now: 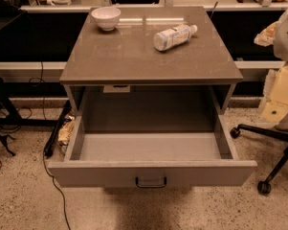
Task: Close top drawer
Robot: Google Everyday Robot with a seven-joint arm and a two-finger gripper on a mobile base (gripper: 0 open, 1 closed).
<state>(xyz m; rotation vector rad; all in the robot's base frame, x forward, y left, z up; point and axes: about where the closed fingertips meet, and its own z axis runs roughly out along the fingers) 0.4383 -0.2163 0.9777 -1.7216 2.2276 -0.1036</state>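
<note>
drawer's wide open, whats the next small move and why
Likely bring the gripper, now at the right edge of the view, to the front of the top drawer beside its handle. The drawer stands pulled far out and nothing touches it yet, so contact on the front must come before a push inward.

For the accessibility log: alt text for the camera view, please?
The top drawer stands pulled wide open beneath a grey cabinet top, its inside bare, its loop handle toward the camera. On that top sit a white bowl and a bottle lying on its side. The end effector is partly in view at the right edge.
</note>
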